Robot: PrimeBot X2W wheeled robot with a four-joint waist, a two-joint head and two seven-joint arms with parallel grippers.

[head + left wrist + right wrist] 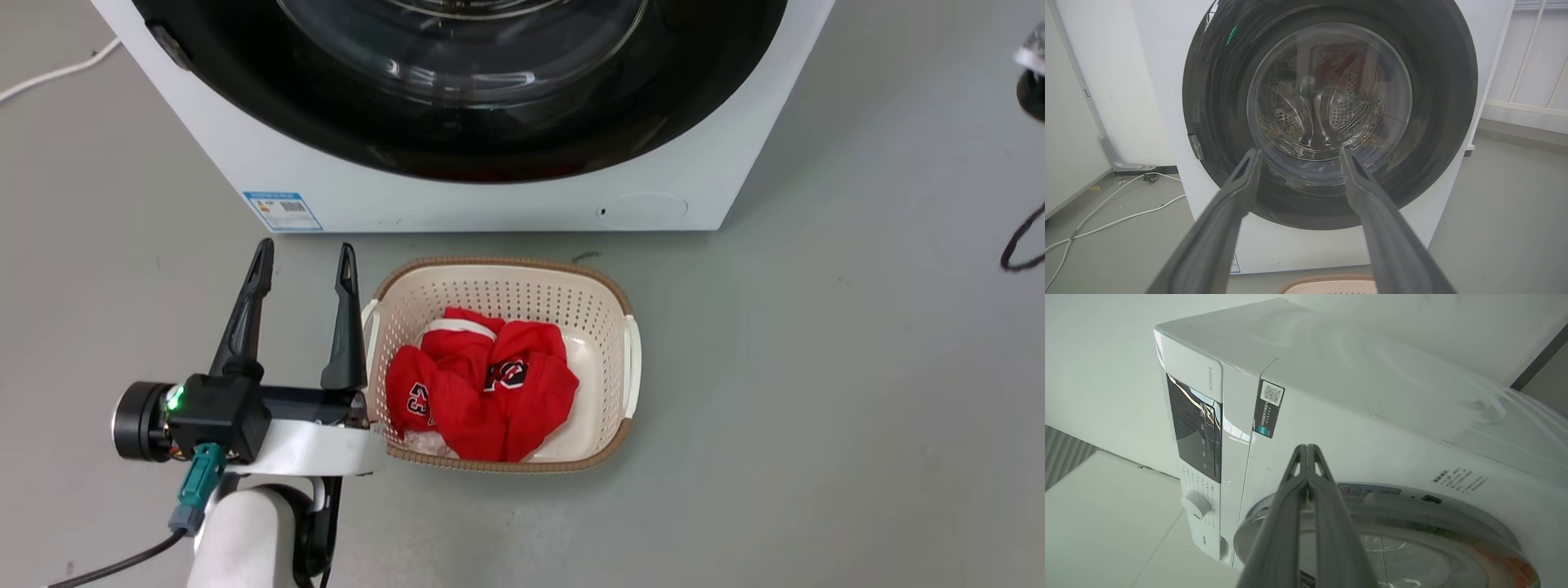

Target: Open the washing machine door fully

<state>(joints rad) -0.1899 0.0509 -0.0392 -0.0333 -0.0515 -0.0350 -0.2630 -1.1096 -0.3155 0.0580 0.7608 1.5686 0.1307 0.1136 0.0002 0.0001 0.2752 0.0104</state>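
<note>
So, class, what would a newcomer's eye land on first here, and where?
The glossy black washing machine door, clear glass at its centre, faces the left wrist camera. In the head view, bright red clothing lies in a cream basket before the washing machine, the open left gripper beside it.

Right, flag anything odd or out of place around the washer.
Nothing spilled or broken. A loose white cable trails over the grey floor left of the white boxy washing machine, and the cream perforated plastic basket of red clothing stands close before it, below the glossy black round door.
</note>
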